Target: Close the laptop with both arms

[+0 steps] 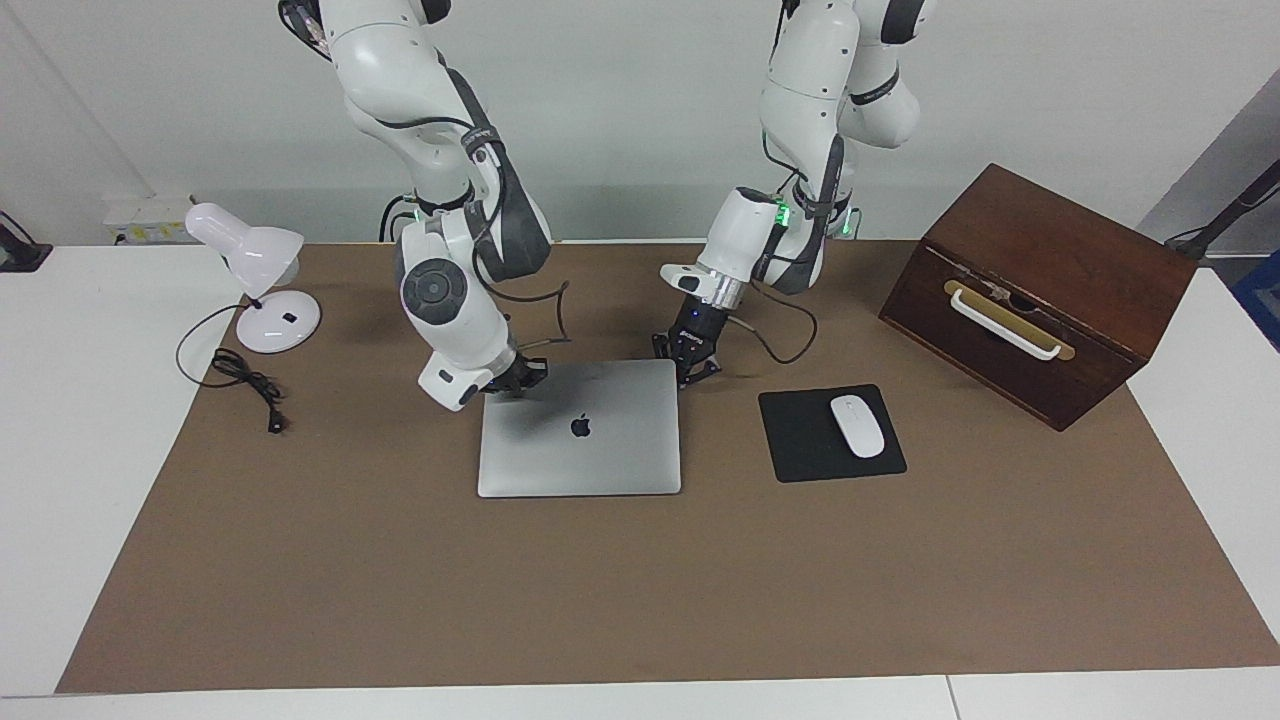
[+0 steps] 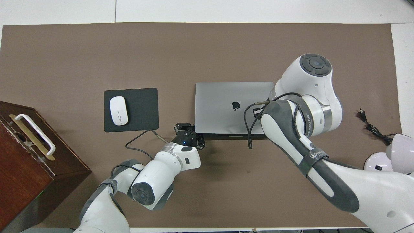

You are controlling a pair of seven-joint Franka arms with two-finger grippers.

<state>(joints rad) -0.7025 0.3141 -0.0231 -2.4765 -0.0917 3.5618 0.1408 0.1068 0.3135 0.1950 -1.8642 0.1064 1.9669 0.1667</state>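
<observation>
The left tool (image 1: 697,368), fingertips drawn together and holding nothing, sits at the laptop (image 1: 580,428) corner nearest the robots on the left arm's side; the right tool (image 1: 520,378), likewise closed and empty, is at the matching corner on the right arm's side. The laptop itself lies flat on the brown mat of the table (image 1: 400,600), lid still partly open with the dark logo up, beside the black mouse pad (image 1: 800,440) that carries the white mouse (image 1: 858,426). Judging by this, the closing is not yet finished, so the step in hand is to push the lid the rest of the way down: both tools should press evenly and lightly at their corners, then lift straight up together, so the laptop neither skews toward the mouse pad nor slides away from the robots. Whether either tool actually touches the lid cannot be told. From overhead the right arm's wrist covers its tool and the laptop corner under it, and the size of the remaining gap between lid and base is hard to make out
</observation>
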